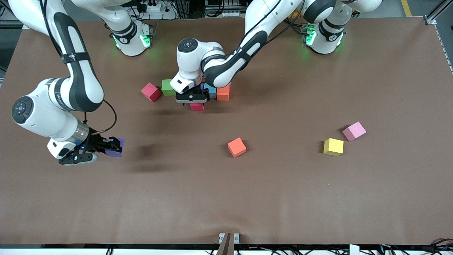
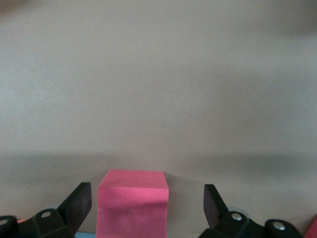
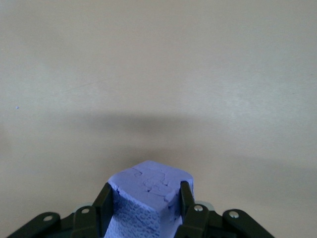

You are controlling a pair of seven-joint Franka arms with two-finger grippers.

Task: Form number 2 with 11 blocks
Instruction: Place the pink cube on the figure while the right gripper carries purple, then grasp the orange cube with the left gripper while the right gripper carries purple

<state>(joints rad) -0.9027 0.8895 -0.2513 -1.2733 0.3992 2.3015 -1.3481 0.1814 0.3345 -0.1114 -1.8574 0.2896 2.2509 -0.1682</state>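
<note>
The blocks are small matte cubes of one size with soft foam-like faces, and those in sight differ only in colour. A cluster near the middle of the table [image 1: 283,198], toward the robots' bases, is largely hidden under the left arm: a pink block [image 1: 197,106] at the edge nearest the front camera, a cyan block [image 1: 210,88] and an orange block [image 1: 223,93] above it in that view, and a sliver of purple; how many blocks lie there in all cannot be told, so the shape of the number 2 cannot be read. The left hand [image 1: 191,99] sits low over this cluster with its fingers [image 2: 79,203] spread wide on either side of the pink block, clear of its faces. Just beside the cluster, toward the right arm's end, stand a green cube [image 1: 168,87] and a red block [image 1: 151,92], the red one turned at an angle. Loose on the table are one more orange block [image 1: 236,147], one yellow block [image 1: 333,147] and one more pink block [image 1: 354,131], the last two near each other toward the left arm's end. The right hand [image 1: 112,146], up over the right arm's end of the table, is clamped on a purple block [image 3: 148,198] whose surface is dented and cracked.
</note>
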